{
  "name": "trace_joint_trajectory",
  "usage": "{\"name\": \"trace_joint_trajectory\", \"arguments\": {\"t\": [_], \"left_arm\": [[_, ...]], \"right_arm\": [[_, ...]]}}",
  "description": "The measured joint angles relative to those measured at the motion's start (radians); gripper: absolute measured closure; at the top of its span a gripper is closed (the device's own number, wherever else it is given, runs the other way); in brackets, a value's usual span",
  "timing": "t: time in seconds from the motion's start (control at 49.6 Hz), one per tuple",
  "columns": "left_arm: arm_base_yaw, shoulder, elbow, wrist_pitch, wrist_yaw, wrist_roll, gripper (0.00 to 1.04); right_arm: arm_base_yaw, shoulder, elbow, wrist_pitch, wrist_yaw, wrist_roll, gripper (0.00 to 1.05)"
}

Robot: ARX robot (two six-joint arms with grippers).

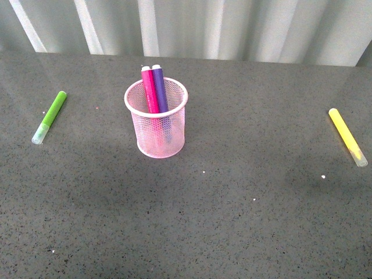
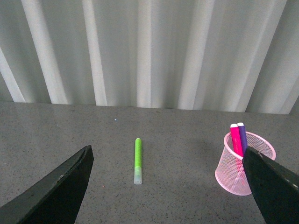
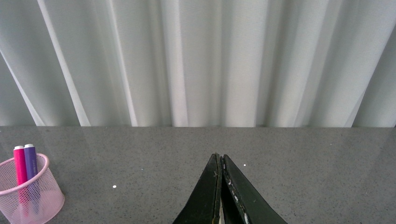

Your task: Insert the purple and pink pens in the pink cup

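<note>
The pink cup (image 1: pixel 157 119) stands upright on the grey table. The pink pen (image 1: pixel 150 89) and the purple pen (image 1: pixel 159 88) stand inside it side by side, leaning on the far rim. No gripper shows in the front view. In the left wrist view my left gripper (image 2: pixel 168 184) is open and empty, its dark fingers (image 2: pixel 60 186) wide apart, with the cup (image 2: pixel 236 172) and both pens by one finger. In the right wrist view my right gripper (image 3: pixel 220 161) is shut and empty, with the cup (image 3: pixel 28 193) far off to one side.
A lime-green marker (image 1: pixel 50 116) lies on the table left of the cup and shows in the left wrist view (image 2: pixel 138 160). A yellow marker (image 1: pixel 347 136) lies at the far right. A white curtain (image 1: pixel 192 26) hangs behind the table's far edge.
</note>
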Motion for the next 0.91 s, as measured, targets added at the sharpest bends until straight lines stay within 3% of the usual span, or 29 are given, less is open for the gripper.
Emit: {"name": "trace_joint_trajectory", "arguments": {"t": [0.101,0.423,0.604,0.725,0.907], "left_arm": [[0.0,0.0,0.0,0.0,0.0,0.0,0.07],[0.0,-0.001,0.0,0.0,0.0,0.0,0.07],[0.0,-0.001,0.0,0.0,0.0,0.0,0.07],[0.0,-0.001,0.0,0.0,0.0,0.0,0.07],[0.0,-0.001,0.0,0.0,0.0,0.0,0.07]], "right_arm": [[0.0,-0.11,0.0,-0.141,0.0,0.0,1.01],[0.0,-0.145,0.0,-0.15,0.0,0.0,1.0],[0.0,-0.145,0.0,-0.15,0.0,0.0,0.71],[0.0,-0.145,0.0,-0.15,0.0,0.0,0.41],[0.0,-0.145,0.0,-0.15,0.0,0.0,0.11]]}}
